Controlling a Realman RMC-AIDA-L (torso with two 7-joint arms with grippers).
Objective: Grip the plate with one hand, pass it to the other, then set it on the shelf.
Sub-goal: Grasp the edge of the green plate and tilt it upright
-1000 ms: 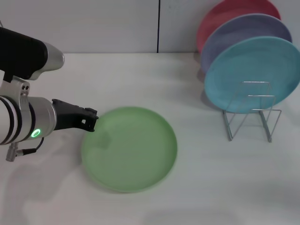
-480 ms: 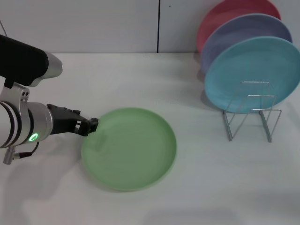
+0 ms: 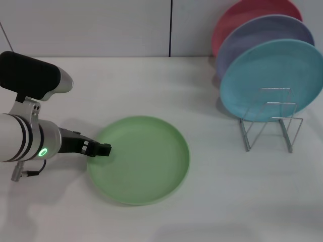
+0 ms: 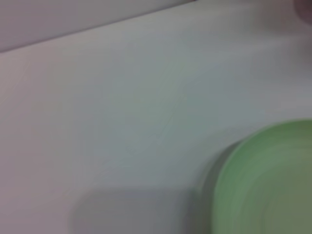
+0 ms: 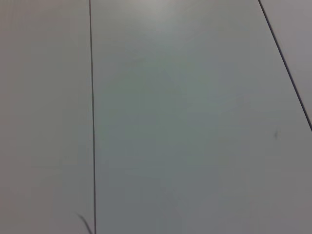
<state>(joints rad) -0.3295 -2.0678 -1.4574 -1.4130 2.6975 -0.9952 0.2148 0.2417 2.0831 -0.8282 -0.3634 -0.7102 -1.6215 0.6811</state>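
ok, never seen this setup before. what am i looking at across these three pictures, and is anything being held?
It is a two-armed robot at a white table. The wide picture comes from a camera on its head, looking down. The silver and black arm there is its left one, and the left gripper has its fingers at the near-left rim of a light green plate that lies flat. Whether they have closed on the rim cannot be told, so nothing is clearly held.

At the right stands a small wire rack, its front loops bare. A blue plate, a lavender plate and a pink plate stand upright behind them.

The blurry picture is from the left wrist camera: table and the green plate's edge. The third, from the right wrist, shows only plain grey panels; the right arm is out of sight.
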